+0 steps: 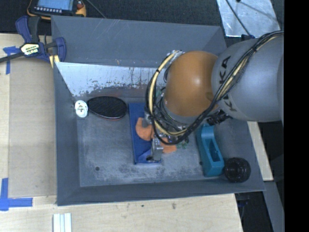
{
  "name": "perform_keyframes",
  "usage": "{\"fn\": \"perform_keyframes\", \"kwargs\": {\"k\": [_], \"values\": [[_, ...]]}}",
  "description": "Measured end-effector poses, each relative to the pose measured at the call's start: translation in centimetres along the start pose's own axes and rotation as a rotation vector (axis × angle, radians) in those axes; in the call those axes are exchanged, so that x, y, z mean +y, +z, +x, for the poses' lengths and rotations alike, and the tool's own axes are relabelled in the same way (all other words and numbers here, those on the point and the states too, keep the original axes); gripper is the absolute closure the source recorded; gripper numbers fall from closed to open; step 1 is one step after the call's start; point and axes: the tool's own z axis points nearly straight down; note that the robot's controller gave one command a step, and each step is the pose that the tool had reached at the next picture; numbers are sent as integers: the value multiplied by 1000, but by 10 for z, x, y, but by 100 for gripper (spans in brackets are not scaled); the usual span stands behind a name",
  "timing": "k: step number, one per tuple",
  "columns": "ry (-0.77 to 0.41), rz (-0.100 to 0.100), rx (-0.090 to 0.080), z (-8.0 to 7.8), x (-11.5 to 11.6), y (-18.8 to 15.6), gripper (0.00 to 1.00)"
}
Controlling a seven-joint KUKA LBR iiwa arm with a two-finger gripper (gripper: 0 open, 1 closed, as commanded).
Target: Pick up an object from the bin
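Blue flat block [138,149] lies under the end effector [157,152]; its grip state I cannot tell.

A flat blue thing [138,148], long with straight edges, lies in the middle of the bin [96,170] floor. Its long side runs from the back toward the front. A small orange lump [142,130] seems to sit on top of it.

The silver arm [256,81] bears dark KUKA lettering, partly behind cables. The display [54,3] beyond the bin's far-left corner is unreadable.
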Motion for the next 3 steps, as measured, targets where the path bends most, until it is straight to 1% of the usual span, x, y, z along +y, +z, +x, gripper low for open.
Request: {"fn": "perform_keyframes", "kwargs": {"k": [1, 2, 3], "values": [[2, -1, -8, -2, 0, -4, 0], [-51, -2, -14, -24, -27, 18, 0], [-68, 2, -12, -74, -28, 55, 0]]}}
